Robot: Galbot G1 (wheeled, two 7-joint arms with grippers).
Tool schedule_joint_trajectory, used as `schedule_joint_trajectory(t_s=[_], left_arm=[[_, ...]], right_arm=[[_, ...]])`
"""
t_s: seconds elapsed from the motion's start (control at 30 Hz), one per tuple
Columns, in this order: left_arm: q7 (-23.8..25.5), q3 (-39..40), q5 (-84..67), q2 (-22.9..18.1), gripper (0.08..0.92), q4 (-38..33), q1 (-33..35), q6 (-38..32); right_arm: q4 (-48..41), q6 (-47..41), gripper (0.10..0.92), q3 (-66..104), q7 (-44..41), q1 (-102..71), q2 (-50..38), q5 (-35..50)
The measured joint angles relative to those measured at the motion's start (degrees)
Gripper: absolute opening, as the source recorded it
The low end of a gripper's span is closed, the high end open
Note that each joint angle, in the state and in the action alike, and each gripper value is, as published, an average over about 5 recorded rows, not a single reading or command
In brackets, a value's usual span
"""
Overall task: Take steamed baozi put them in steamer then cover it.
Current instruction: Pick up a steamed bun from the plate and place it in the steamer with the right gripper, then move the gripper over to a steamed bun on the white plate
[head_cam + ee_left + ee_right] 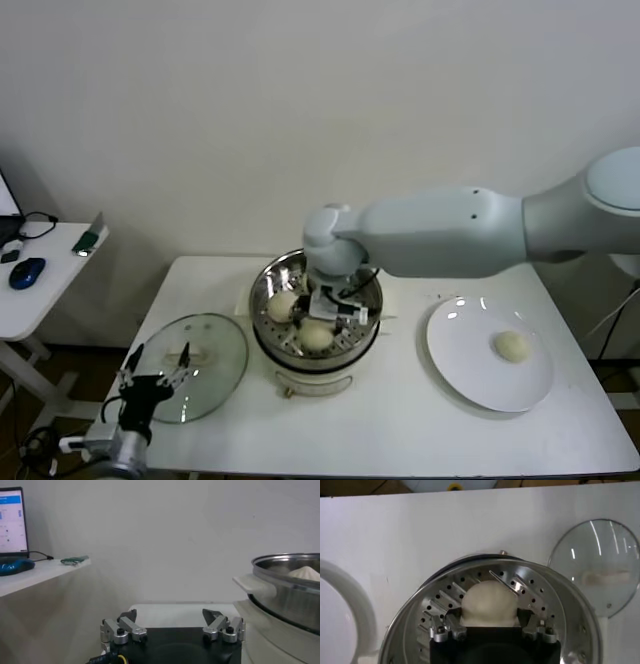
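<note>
1. From the head view we see our right hand (338, 305) lowered inside the round shiny stainless-steel steamer (268, 288) on the white bench (400, 420), beside two small cream-white baozi (283, 305); a fourth bun (512, 346) lies on the white round plate (470, 375).
2. Our left wrist view shows our left hand (172, 625) spread open and holding nothing, near the flat glass lid (205, 350).
3. Our right wrist view shows the fingers (445, 630) gripping one smooth bun (490, 605) over the perforated tray (445, 600).
</note>
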Motion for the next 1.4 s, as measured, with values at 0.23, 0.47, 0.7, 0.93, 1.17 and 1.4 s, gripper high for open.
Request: schedule_joint_trajectory(t_s=[0.23, 0.47, 0.7, 0.93, 1.17, 1.4], left_arm=[[-0.03, 0.07, -0.04, 0.03, 0.823, 0.39, -0.39, -0.05], [-0.03, 0.09, -0.09, 0.14, 0.823, 0.49, -0.64, -0.01], [-0.04, 0.06, -0.41, 0.39, 0.823, 0.53, -0.67, 0.0], [-0.08, -0.19, -0.99, 0.48, 0.823, 0.53, -0.81, -0.07], [-0.09, -0.1, -0.89, 0.33, 0.823, 0.79, -1.28, -0.09], [-0.05, -0.07, -0.33, 0.26, 0.823, 1.29, -1.15, -0.05]], right_arm=[[-1.37, 0.05, 0.787, -0.04, 0.62, -1.54, 0.91, -0.83], [-2.35, 0.49, 0.822, 0.78, 0.59, -1.09, 0.47, 0.18], [-4.66, -0.11, 0.823, 0.61, -1.8, 3.42, -3.3, 6.32], [-8.09, -2.02, 0.823, -5.47, -4.57, 11.75, -11.6, 17.47], [-9.23, -6.02, 0.823, -13.82, -4.68, 16.34, -23.89, 22.42], [-11.46, -10.01, 0.823, -12.61, -3.25, 9.82, -36.31, 19.41]])
